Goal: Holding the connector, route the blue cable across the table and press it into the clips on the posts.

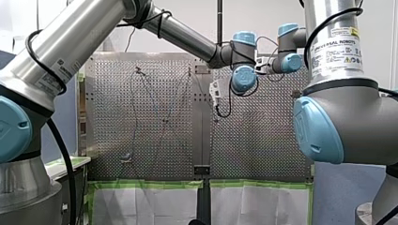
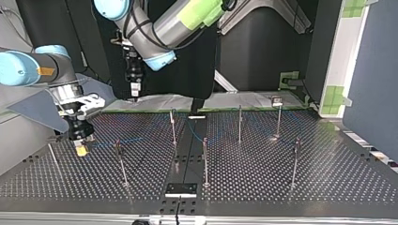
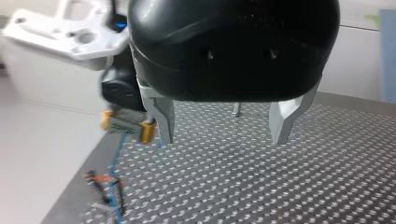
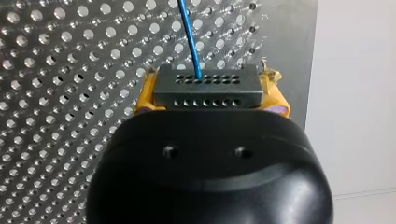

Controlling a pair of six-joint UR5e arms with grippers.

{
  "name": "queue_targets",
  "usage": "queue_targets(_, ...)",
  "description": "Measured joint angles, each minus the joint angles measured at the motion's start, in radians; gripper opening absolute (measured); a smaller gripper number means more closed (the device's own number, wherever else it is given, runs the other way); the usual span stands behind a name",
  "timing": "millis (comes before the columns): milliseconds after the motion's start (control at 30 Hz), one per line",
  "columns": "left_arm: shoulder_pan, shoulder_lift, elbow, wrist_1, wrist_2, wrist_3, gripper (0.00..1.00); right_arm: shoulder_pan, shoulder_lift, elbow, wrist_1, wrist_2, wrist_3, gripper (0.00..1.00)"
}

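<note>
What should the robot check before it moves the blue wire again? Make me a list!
1. Connector gripped between the right gripper's yellow-padded fingers: ok.
2. Blue cable joined to the connector: ok.
3. Left gripper open, nothing between its fingers: ok.
4. Two grippers apart in the top view: ok.
5. Cable seated in the clips on the posts: cannot tell, too small to see.

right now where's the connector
The connector is clamped in my right gripper, at the top view's left, low over the table near its edge, with the blue cable running out of it.
</note>
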Motion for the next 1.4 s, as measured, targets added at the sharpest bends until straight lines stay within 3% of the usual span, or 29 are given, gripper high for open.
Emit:
queue_targets(567, 0.133, 0.137, -0.138, 0.138, 0.128, -0.135, 1.00, 0.000, 0.001, 0.000, 0.000, 0.000, 0.001, 0.00)
queue_targets(1033, 0.135, 0.155, -0.255, 0.255, 0.066, -0.129, 1.00, 0.000, 0.001, 0.001, 0.000, 0.000, 0.000, 0.00)
queue_targets(1267, 0.149, 0.156, -0.319, 0.318, 0.024, -0.173, 1.00, 0.000, 0.001, 0.000, 0.000, 0.000, -0.001, 0.00)
queue_targets(1400, 0.162, 0.156, -0.353, 0.353, 0.022, -0.204, 1.00, 0.000, 0.001, 0.000, 0.000, 0.000, -0.001, 0.00)
